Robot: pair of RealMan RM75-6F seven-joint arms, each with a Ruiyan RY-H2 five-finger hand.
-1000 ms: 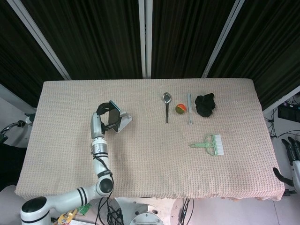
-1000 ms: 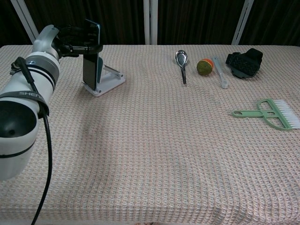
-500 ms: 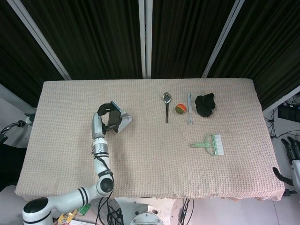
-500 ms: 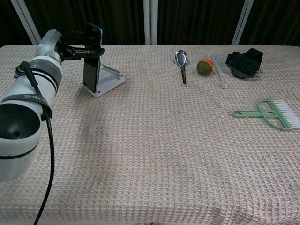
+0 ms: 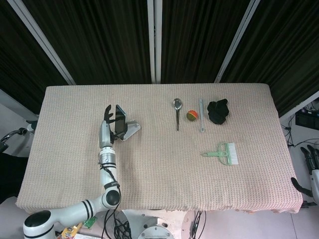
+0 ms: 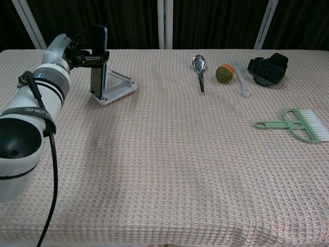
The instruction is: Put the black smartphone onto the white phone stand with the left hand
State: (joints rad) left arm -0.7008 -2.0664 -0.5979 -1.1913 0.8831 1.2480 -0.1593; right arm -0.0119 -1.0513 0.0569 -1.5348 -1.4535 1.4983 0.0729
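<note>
Black smartphone (image 6: 98,60) stands upright on the white phone stand (image 6: 116,87) at the counter's (image 5: 159,164) left side, left hand (image 5: 106,125) beside it, fingers (image 5: 107,111) straightened, grip apparently loosened.

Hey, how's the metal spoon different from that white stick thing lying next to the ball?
The spoon is shiny metal with a dark handle; the white stick is pale and matte. The spoon ends in a round bowl at its far end, while the stick stays narrow all along. The spoon lies left of the ball, the stick right of it. Both lie flat on the cloth, pointing roughly front to back.
</note>
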